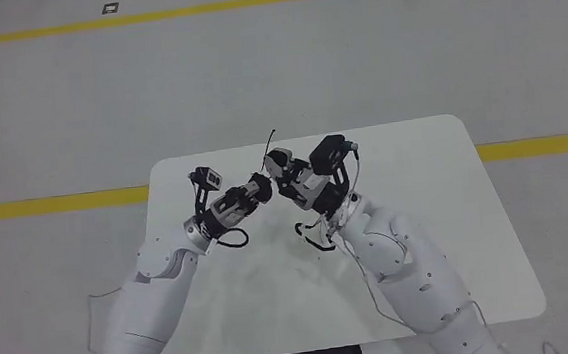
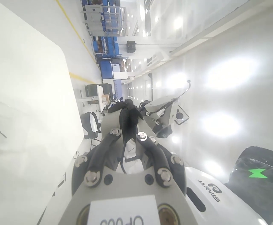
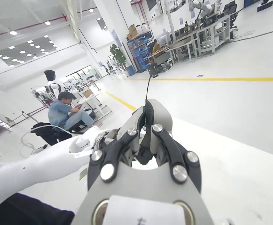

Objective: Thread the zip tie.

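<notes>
Above the bench, your two hands met tip to tip. Your right hand was clamped on the zip tie, whose thin tail poked past the fingertips. Your left hand looked closed on its other end. Whether the tail had entered the lock couldn't be told, and the pull-through probably remained.

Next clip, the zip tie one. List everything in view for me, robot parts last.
table: one, white, rounded corners, under both arms
zip tie: one, black, held above the table, thin tail sticking out free
floor lines: two, yellow, on the pale floor beyond the table
left gripper: one, grey with black links, fingers shut on the zip tie, tip to tip with the other
right gripper: one, grey with black links, fingers shut on the zip tie, tail rising from them
</notes>
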You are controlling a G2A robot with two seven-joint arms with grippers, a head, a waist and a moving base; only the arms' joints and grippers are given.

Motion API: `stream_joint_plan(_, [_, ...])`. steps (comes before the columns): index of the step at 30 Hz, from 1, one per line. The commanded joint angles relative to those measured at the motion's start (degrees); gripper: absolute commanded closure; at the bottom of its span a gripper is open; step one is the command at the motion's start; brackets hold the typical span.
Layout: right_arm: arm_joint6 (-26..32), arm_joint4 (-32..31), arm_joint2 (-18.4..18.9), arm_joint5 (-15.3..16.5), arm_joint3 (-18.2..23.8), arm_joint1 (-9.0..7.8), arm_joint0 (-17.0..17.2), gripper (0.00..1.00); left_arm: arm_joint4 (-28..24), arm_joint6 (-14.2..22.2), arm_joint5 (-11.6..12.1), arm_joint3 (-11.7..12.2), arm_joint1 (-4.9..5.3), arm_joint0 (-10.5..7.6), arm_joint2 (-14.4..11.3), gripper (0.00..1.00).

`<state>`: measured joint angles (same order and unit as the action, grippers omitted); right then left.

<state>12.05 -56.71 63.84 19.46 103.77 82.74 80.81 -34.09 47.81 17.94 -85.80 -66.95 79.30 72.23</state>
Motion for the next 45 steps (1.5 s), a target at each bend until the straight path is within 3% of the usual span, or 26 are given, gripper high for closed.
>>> stream_joint_plan(1, [0.2,-2.1,-0.2,0.0,0.1,-0.37,-0.2,1.0,0.3,0.1,-0.2,-0.3,0.19,0.27,0.5,1.0])
stream_joint_plan(9, [-1.1,-9.1,-2.9,0.0,0.4,-3.01,-1.7,1.0,1.3,0.8,-1.0,-1.7,0.87,1.54,2.0,1.0])
stream_joint_plan(15, [-5.7,-9.3,-3.9,0.0,0.7,-4.76,-2.2,1.0,-0.1,1.6,-0.6,-2.2,1.0,2.08,1.8,1.0])
stream_joint_plan(23, [-5.7,-9.3,-3.9,0.0,0.7,-4.76,-2.2,1.0,0.3,1.4,-0.6,-2.2,1.01,2.09,1.7,1.0])
stream_joint_plan(25, [-5.7,-9.3,-3.9,0.0,0.7,-4.76,-2.2,1.0,3.2,2.0,-0.4,-2.5,1.21,2.06,1.5,1.0])
stream_joint_plan(27, [-5.7,-9.3,-3.9,0.0,0.7,-4.76,-2.2,1.0,5.1,2.0,1.5,-2.4,1.48,2.51,2.4,1.0])
stream_joint_plan(30, [-5.7,-9.3,-3.9,0.0,0.7,-4.76,-2.2,1.0,8.8,2.2,1.5,-4.2,1.79,3.19,4.4,1.0])
stream_joint_plan(37, [-5.7,-9.3,-3.9,0.0,0.7,-4.76,-2.2,1.0,9.8,0.3,1.5,-7.1,0.9,5.71,7.8,1.0])
stream_joint_plan(45, [-5.7,-9.3,-3.9,0.0,0.7,-4.76,-2.2,1.0,11.3,0.3,1.5,-7.7,-0.7,6.96,9.8,1.0])
